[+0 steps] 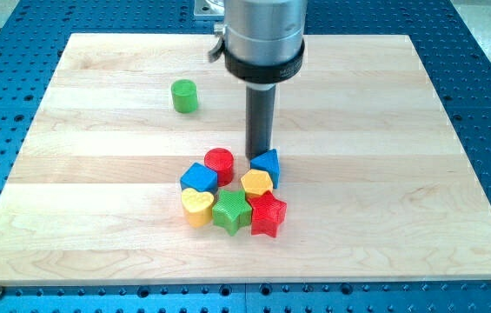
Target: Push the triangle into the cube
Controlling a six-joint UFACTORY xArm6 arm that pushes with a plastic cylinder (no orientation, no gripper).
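Observation:
The blue triangle [267, 165] now sits against the cluster, touching the yellow hexagon [256, 183] and just right of the red cylinder [219, 162]. The blue cube [198, 179] is at the cluster's left, below the red cylinder and apart from the triangle. My tip [258, 156] stands right at the triangle's upper-left edge, between it and the red cylinder. The arm's grey body [261, 35] hangs over the board's top middle.
The cluster also holds a yellow heart [196, 207], a green star [231, 211] and a red star [268, 214]. A green cylinder [185, 96] stands alone at the upper left. The wooden board [97, 226] lies on a blue perforated table.

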